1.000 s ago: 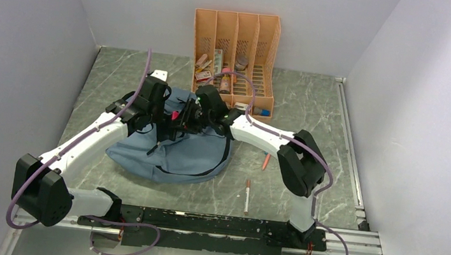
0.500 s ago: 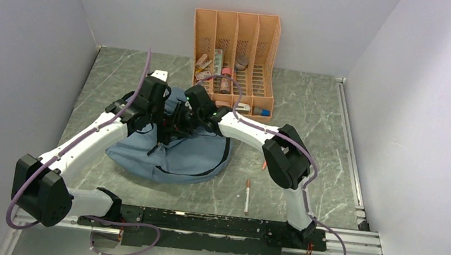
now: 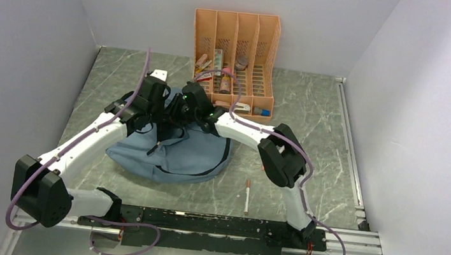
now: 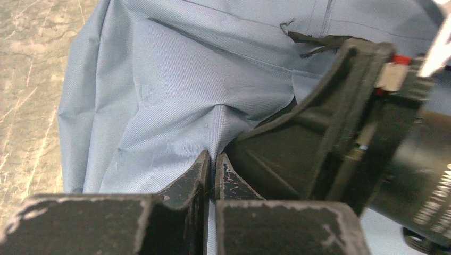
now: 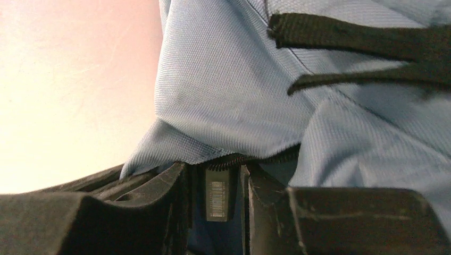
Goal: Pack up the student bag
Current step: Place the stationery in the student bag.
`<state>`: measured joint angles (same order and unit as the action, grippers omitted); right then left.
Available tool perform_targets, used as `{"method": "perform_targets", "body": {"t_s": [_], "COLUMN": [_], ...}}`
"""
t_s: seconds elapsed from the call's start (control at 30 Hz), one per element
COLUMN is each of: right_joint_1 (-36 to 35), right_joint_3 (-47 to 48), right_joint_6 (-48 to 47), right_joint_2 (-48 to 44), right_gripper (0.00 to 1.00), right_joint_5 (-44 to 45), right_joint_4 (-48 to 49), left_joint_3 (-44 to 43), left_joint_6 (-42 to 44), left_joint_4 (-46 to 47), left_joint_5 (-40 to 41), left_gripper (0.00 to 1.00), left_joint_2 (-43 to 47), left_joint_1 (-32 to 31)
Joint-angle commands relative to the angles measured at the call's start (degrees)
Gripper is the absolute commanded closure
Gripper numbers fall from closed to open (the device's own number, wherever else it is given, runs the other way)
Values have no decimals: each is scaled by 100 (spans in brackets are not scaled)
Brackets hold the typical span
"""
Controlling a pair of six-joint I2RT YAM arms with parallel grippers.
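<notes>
The student bag [image 3: 175, 154] lay slumped on the desk [image 3: 314, 112], left of centre, with both arms meeting over its far end. The left tool [image 4: 211, 170] was closed almost completely, a fold of the bag's blue fabric pinched between its jaws. The right tool [image 5: 218, 180] had narrowed to a slim gap around something small, which sat just below the black zip teeth. It looked to be gripping this, though thin dark slits showed on either side of it, and what it was could not be told.

As a judgement, the work was at the bag's mouth, with one tool bracing the cloth. Whether the bag was being opened for loading, loaded, or closed after it could not be told. Packing did not look finished. A white pen [image 3: 246, 196] lay loose on the desk off the bag's near right corner, and the orange file organizer [image 3: 235, 51] just beyond the bag's far edge held several small items in its slots.

Much was hidden. From above, the two wrists covered the bag's mouth, so neither the opening nor anything inside could be seen. The left wrist view was half filled by the other arm's black body. The right wrist view was washed out to a pale pink glow left of the bag, with nothing readable there. The organizer's contents were too small to name.
</notes>
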<state>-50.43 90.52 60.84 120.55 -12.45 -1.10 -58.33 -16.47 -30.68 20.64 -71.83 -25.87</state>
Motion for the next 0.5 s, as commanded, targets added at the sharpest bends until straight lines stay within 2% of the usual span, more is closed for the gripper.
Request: {"method": "perform_targets", "body": {"t_s": [0.0,0.13,0.3,0.37,0.47], "right_joint_1": [-217,-334,-319,-323,-309], "right_joint_3": [339,541,11,-8,-79], "right_joint_6": [-5,-258,-546,-714,-825], "right_joint_2": [454,656,313,216,125], "right_gripper": [89,73,54,49,48], "right_joint_5": [-56,-651,-764,-686,-624], "right_joint_4": [489,609,1027,905,814], "left_joint_3": [-176,-177,-171,-168,-168], "left_joint_6": [12,10,-1,-2,-13], "left_joint_4": [343,326,315,311,299], "left_joint_5": [33,87,141,167,190], "left_gripper": [95,95,95,95,95], "left_joint_2": [162,152,143,139,138], "left_joint_1": [47,47,55,56,64]}}
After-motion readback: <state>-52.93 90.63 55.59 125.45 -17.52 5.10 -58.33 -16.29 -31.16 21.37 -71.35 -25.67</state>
